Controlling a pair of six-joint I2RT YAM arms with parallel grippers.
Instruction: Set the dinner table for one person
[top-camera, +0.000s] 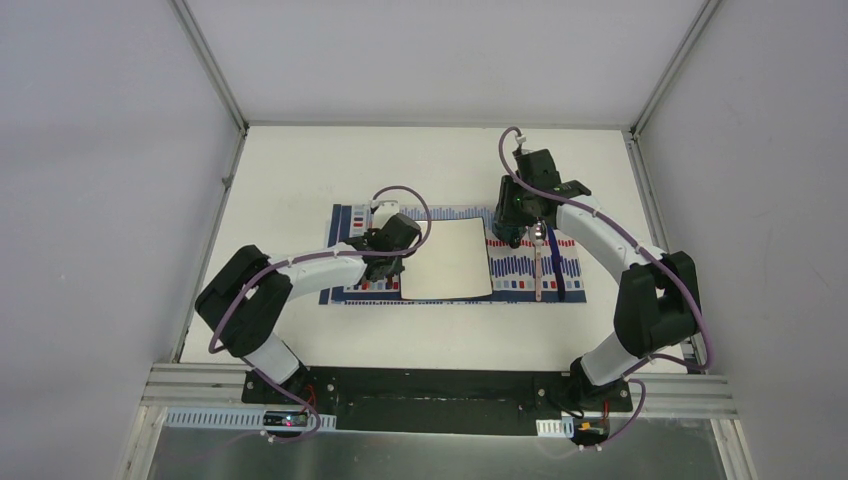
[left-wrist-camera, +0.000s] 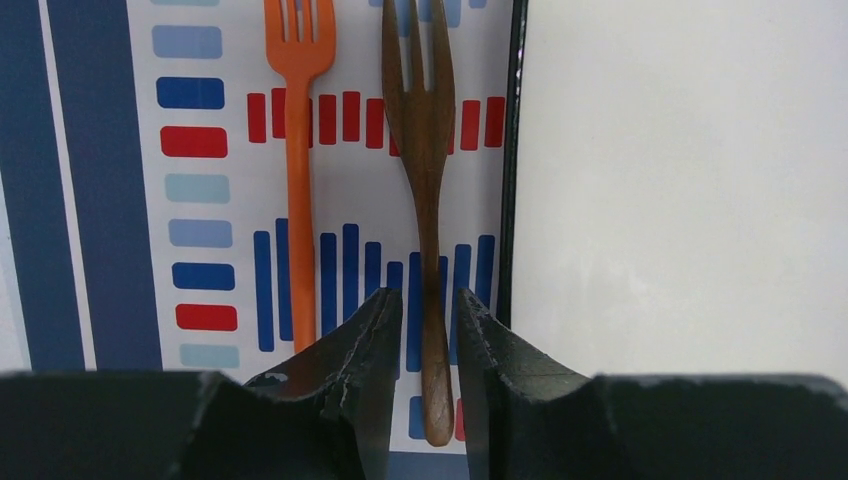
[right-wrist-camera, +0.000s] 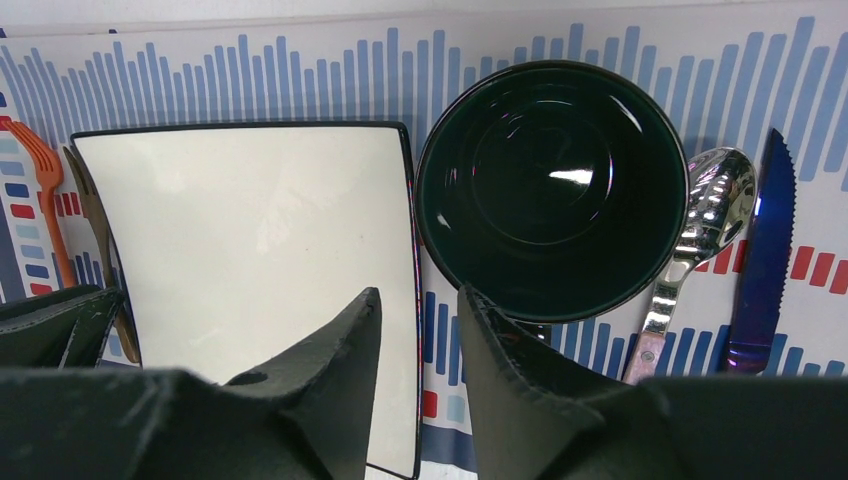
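The white dinner table (top-camera: 420, 165) carries a striped placemat (top-camera: 345, 220) with a square white plate (top-camera: 447, 258) in its middle. Left of the plate lie an orange fork (left-wrist-camera: 298, 180) and a brown wooden fork (left-wrist-camera: 425, 150), side by side. My left gripper (left-wrist-camera: 429, 295) is open, its jaws on either side of the wooden fork's handle with small gaps. A dark green cup (right-wrist-camera: 552, 185) stands right of the plate, then a spoon (right-wrist-camera: 715, 195) and a blue knife (right-wrist-camera: 760, 250). My right gripper (right-wrist-camera: 420, 291) is open at the cup's near side, nothing between its jaws.
Aluminium frame rails run along the table's left and right edges, and grey walls enclose it. In the top view the right arm's wrist hides most of the cup. The plate's black rim (left-wrist-camera: 512, 200) lies just right of the wooden fork.
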